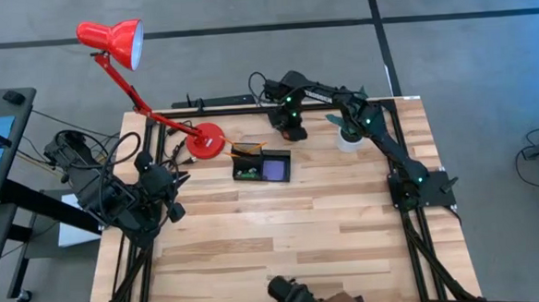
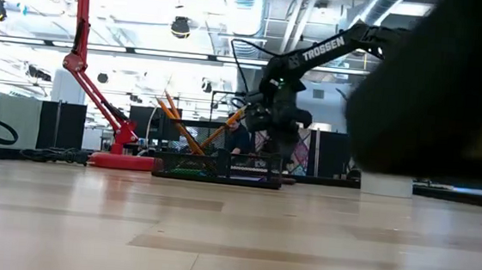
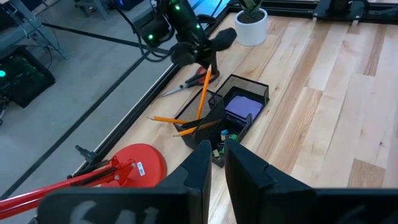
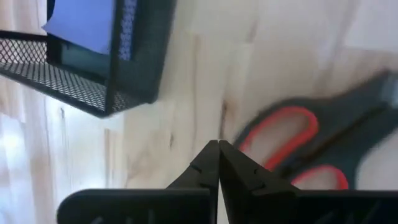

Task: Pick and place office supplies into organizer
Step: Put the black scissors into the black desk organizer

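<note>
Pale wood planks form the table (image 1: 283, 224), with grey floor around it. Over the far edge, the right gripper (image 4: 218, 148) hangs pinched shut and empty above the red-handled scissors (image 4: 298, 146), not yet picked. Nearby, the organizer (image 1: 262, 164) already holds pencils (image 3: 200, 106) and a purple notepad (image 3: 244, 107). The left gripper (image 3: 215, 152), nearly closed, waits at the table's left.

A grey floor (image 1: 485, 29), crossed by dark lines, is filling the top of the high view around a light wooden table (image 1: 283, 233). A dark desk (image 1: 1, 137) is standing at the left edge. In the low view, bright ceiling lights (image 2: 180, 27) (among exposed pipes) are glowing above dark partitions (image 2: 61, 125).
</note>
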Motion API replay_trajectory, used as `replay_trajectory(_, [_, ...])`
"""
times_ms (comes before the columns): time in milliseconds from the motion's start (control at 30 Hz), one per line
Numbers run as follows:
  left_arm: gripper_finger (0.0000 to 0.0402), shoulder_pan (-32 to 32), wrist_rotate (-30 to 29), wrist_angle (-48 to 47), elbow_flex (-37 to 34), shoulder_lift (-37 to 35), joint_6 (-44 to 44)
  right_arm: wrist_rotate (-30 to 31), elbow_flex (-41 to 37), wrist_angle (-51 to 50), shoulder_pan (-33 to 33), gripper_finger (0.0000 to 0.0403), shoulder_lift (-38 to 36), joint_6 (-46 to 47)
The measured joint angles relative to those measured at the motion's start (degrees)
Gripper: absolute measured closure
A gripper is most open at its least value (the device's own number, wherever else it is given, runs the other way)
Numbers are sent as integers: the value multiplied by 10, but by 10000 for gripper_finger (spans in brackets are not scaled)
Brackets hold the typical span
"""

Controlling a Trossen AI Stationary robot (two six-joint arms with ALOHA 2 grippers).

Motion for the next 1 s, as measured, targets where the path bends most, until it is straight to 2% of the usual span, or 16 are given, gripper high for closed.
replay_trajectory(167, [365,0,0,0,0,0,0,68,0,39,31,403,-8,0])
replay_trajectory(333, [365,0,0,-2,0,0,0,140,1,88,25,403,-22,35])
replay_trajectory(633, [365,0,5,-1,0,0,0,130,-9,115,-15,403,-40,81])
replay_trajectory(1000, [365,0,5,0,0,12,0,142,-47,147,-8,403,-34,91])
